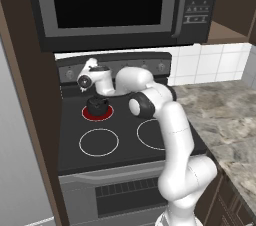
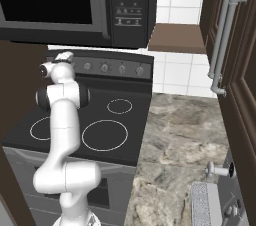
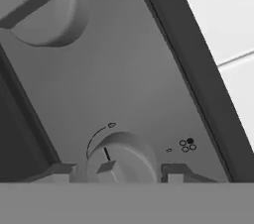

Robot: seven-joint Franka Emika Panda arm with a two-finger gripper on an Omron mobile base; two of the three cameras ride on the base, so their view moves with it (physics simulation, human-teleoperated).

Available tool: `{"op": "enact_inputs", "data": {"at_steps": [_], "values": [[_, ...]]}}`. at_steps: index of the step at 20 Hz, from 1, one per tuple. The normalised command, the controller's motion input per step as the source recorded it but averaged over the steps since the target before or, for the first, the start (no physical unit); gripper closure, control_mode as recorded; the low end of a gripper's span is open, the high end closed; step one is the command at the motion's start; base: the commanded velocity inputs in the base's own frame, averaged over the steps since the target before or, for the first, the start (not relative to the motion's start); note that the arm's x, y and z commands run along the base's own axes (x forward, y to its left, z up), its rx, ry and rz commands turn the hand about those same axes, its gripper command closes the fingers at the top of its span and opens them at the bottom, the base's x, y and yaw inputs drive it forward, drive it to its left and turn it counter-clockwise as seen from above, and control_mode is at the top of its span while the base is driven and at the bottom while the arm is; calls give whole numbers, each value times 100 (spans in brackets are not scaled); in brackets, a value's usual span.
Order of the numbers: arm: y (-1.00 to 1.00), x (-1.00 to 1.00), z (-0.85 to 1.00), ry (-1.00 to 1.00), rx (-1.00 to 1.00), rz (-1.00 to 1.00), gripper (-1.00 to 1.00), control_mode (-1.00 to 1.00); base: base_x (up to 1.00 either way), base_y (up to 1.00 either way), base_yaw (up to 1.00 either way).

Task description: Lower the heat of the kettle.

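The small black kettle (image 1: 96, 104) stands on the rear left burner (image 1: 86, 114), which glows red. Above and behind it, my gripper (image 1: 90, 66) reaches to the left end of the stove's control panel (image 1: 145, 67). In the hand view my gripper (image 3: 116, 172) is open around a grey round stove knob (image 3: 124, 153), one dark fingertip (image 3: 58, 171) on each side of it. The knob's black pointer line points up toward a curved scale mark. In the right base view the hand (image 2: 62, 59) sits at the panel's left end and the arm hides the kettle.
A second grey knob (image 3: 37, 0) sits further along the panel. A black microwave (image 1: 110, 0) hangs low over the stove. Unlit burner rings (image 1: 99, 142) lie at the front. A stone counter (image 1: 225, 115) runs to the right, with a dark cabinet (image 2: 240, 70) beyond.
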Motion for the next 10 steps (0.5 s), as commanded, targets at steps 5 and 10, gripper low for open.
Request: {"op": "enact_inputs", "data": {"at_steps": [5, 10], "values": [[-15, 8, 1, 2, 23, -2, 100, -100, 0, 0, 0], [-17, 3, 0, 0, 24, -2, 100, -100, 0, 0, 0]]}}
